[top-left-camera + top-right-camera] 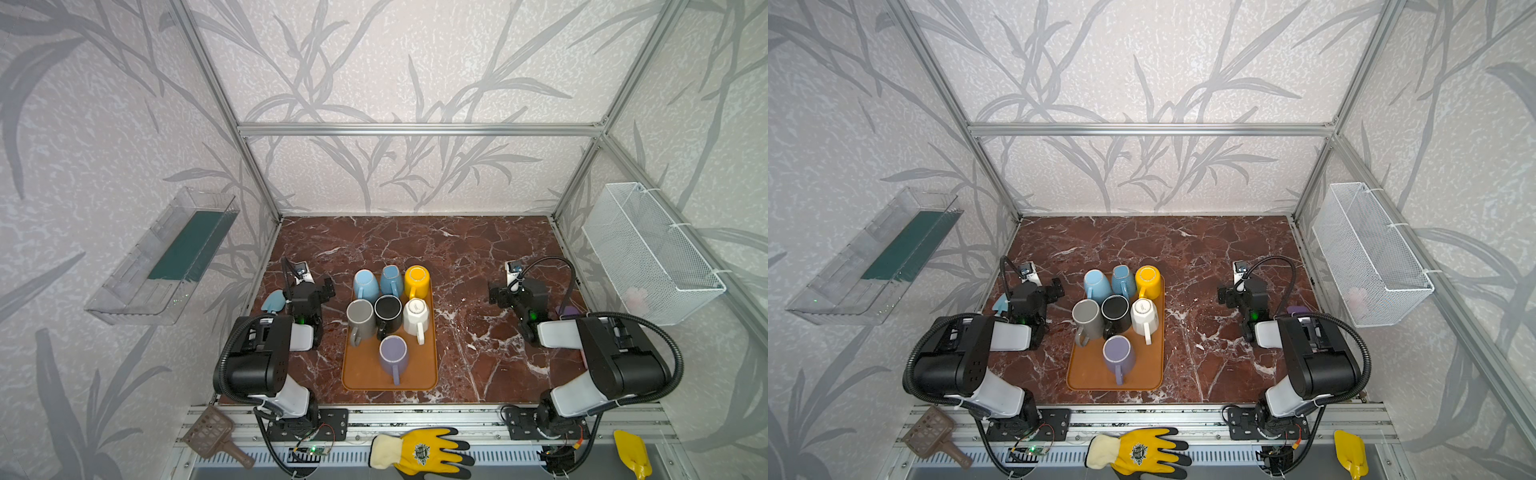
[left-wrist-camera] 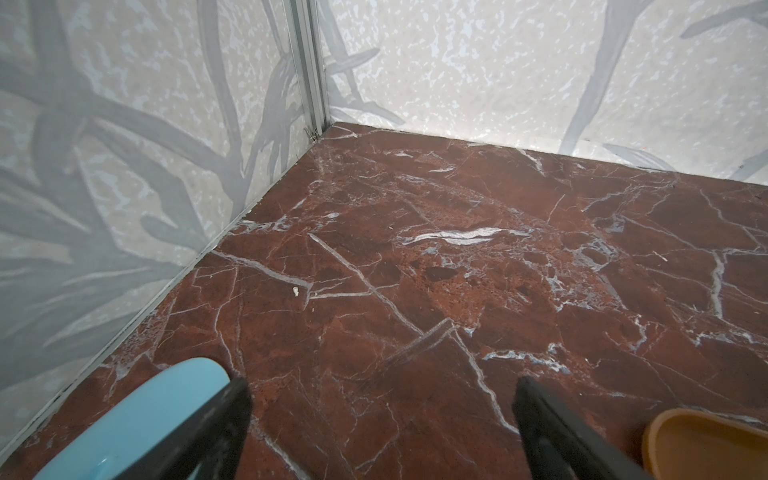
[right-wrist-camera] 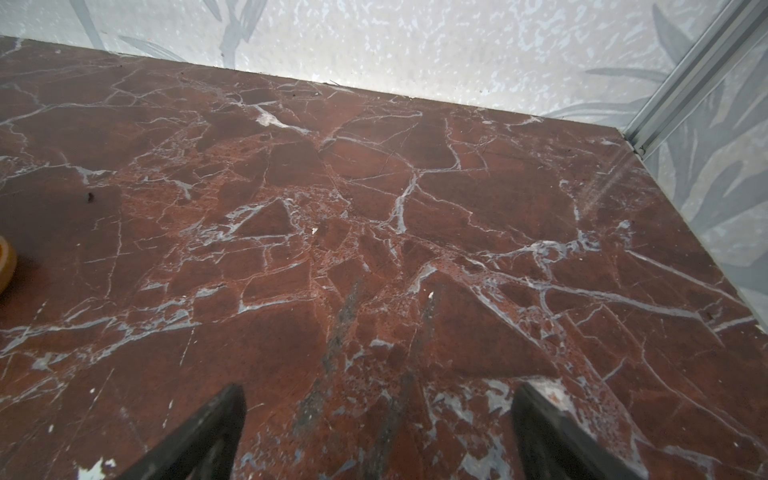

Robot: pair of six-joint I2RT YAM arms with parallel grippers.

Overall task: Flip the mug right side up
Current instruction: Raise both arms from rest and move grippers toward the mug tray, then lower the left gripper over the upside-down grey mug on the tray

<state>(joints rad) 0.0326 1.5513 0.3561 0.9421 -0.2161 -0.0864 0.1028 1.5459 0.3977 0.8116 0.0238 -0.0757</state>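
Wrist views show left fingers [image 2: 216, 428] and right fingers [image 3: 199, 436] spread, empty, over marble [image 2: 415, 249]; only both top views show the mugs [image 1: 392, 353].

tray [image 2: 702, 419] cropped, blue scoop [image 2: 137, 424] half hidden

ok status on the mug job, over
Left pincer open, empty. Right pincer open, empty. Mugs clustered on tray, none touched. Neighbours crowd the back rows.
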